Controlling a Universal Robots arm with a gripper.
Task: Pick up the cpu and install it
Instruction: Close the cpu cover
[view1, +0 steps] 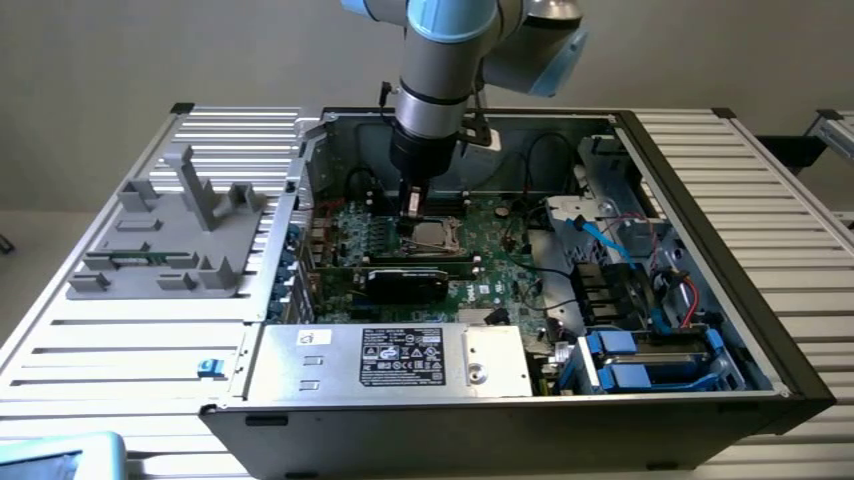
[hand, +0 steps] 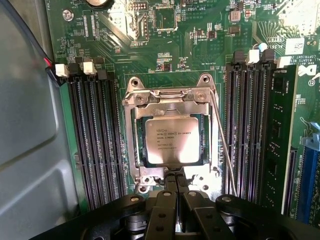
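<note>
An open computer case (view1: 467, 440) lies on a slatted metal surface (view1: 120, 340), its green motherboard (view1: 501, 265) directly beneath the fingers (hand: 164, 215). Black memory slots (hand: 97, 140) run on either side of the fingers. A grey plastic fixture (view1: 160, 245) stands well apart from them outside the case.

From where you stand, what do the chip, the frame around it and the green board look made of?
The chip looks like metal on top: silvery-beige, dull sheen, printed text. The frame looks like bare steel: bright, reflective, screwed down. The green board looks like glossy coated plastic or fibreglass, though that is a guess.
</note>
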